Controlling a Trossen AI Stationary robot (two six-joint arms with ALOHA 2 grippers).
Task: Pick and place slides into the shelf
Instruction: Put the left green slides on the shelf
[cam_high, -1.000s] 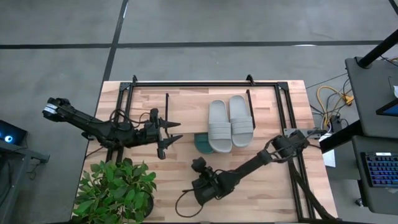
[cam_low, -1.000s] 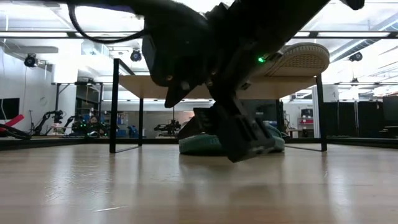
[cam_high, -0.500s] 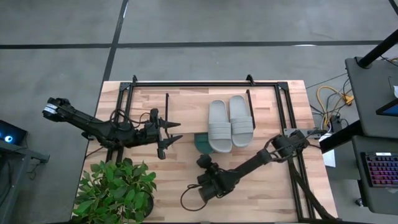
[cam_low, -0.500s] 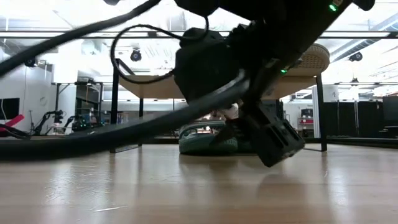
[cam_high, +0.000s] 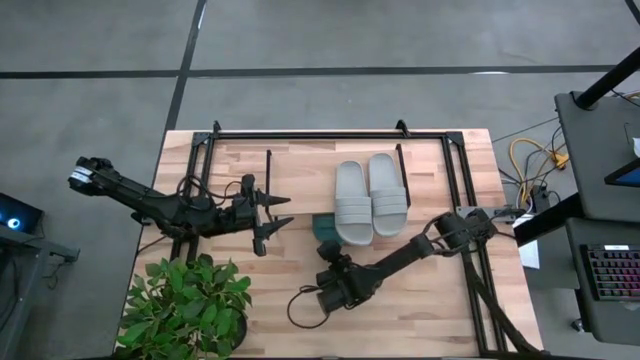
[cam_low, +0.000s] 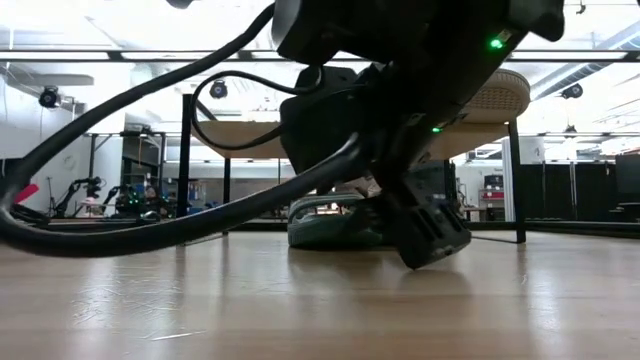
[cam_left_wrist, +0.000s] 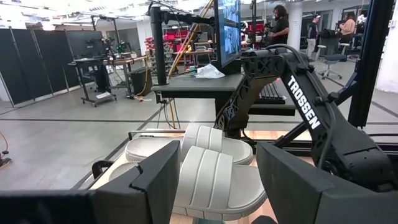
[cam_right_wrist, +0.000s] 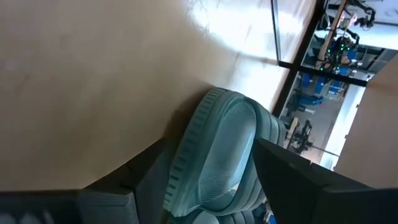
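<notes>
Two pale grey slides (cam_high: 370, 200) lie side by side, soles down, on the shelf's wooden top (cam_high: 300, 185), also seen in the left wrist view (cam_left_wrist: 211, 168). A teal slide (cam_high: 324, 228) lies on the table under the shelf's near edge (cam_low: 330, 225). My right gripper (cam_high: 328, 252) is open and slants down at the near end of this slide (cam_right_wrist: 217, 149), one finger on either side of it; whether they touch it I cannot tell. My left gripper (cam_high: 288, 210) hangs open and level left of the grey slides, holding nothing.
A potted plant (cam_high: 185, 310) stands at the table's near left corner. My right arm's black cable (cam_high: 300, 312) loops in the air beside my right wrist. The shelf's thin black legs (cam_low: 185, 170) stand either side of the teal slide. A black frame (cam_high: 330, 134) runs along the far edge.
My right gripper has moved toward the far edge, up to the teal slide, and has tipped up toward level while staying open. The teal slide and the grey slides lie where they were.
</notes>
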